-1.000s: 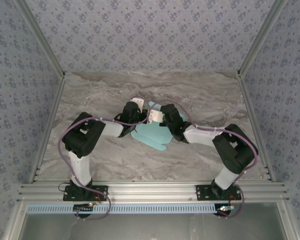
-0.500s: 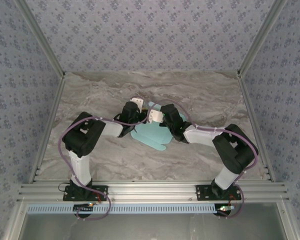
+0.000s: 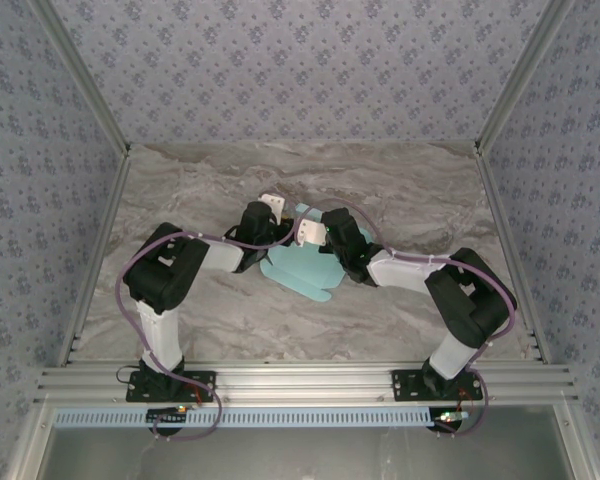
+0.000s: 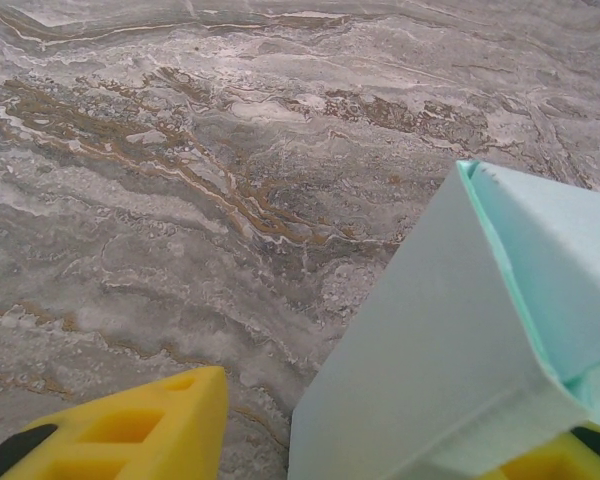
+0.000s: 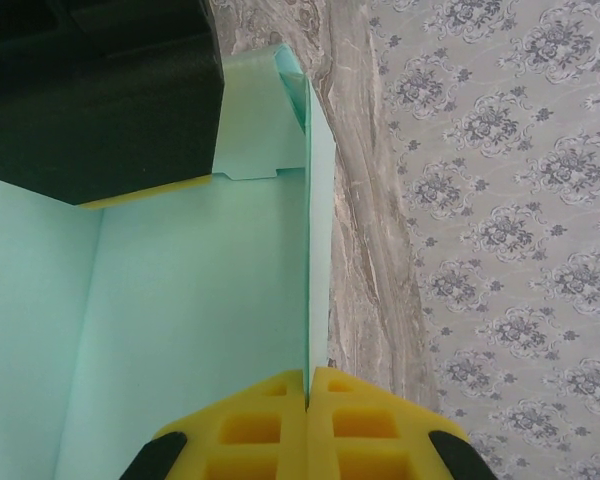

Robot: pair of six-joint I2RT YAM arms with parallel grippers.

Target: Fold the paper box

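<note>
The pale cyan paper box (image 3: 298,268) lies partly folded in the middle of the marble table, between both arms. In the left wrist view a raised panel of the paper box (image 4: 450,330) stands between the two yellow fingers of my left gripper (image 4: 390,420). That gripper is open: the left finger (image 4: 150,425) is apart from the card, and the right finger (image 4: 555,462) peeks out behind the panel. My right gripper (image 5: 308,375) is shut on an upright wall of the paper box (image 5: 318,230), seen edge-on between its pads. The floor of the box (image 5: 190,320) spreads to the left.
The black body of the left gripper (image 5: 100,90) hangs close over the box's far corner. Aluminium rails (image 3: 300,380) border the near edge of the table (image 3: 400,190). Patterned walls (image 3: 300,60) close in the back and both sides.
My left gripper's jaws have spread apart and let go of the card, and the left wrist has drawn back slightly to the left. The right gripper keeps its pinch and has not moved.
</note>
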